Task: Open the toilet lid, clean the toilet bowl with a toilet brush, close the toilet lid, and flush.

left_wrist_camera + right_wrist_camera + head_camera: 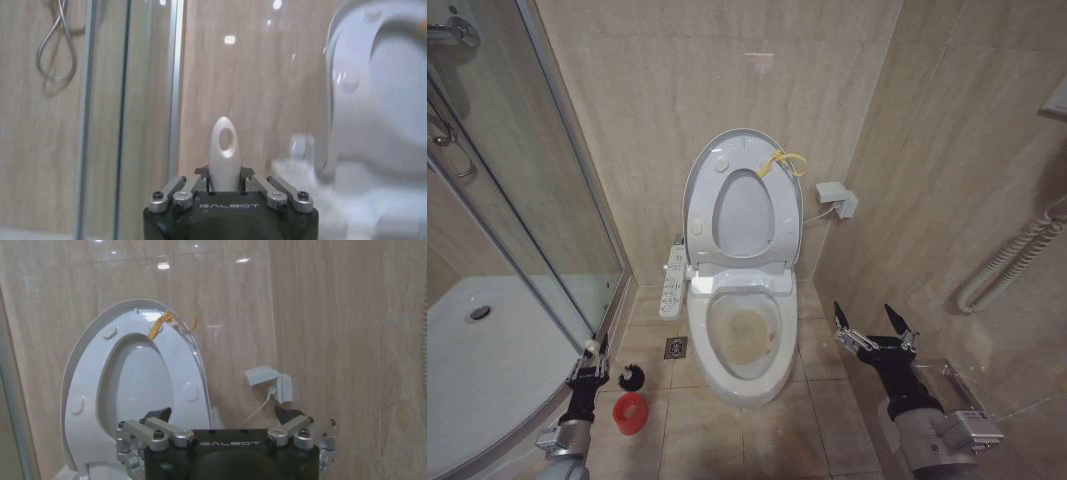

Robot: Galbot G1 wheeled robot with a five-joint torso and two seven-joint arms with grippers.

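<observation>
toilet bowl [745, 345] sits against the tiled wall with a brownish stain inside, its toilet lid [710, 175] raised upright. right gripper [874, 328] hovers beside the bowl, fingers spread. left gripper [592, 358] pinches the toilet brush [630, 377] handle near the red holder cup [630, 412].

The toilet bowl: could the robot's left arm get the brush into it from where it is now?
Probably yes. The left tool grips the toilet brush low beside the toilet bowl, the toilet lid stands raised, and nothing lies between.
</observation>
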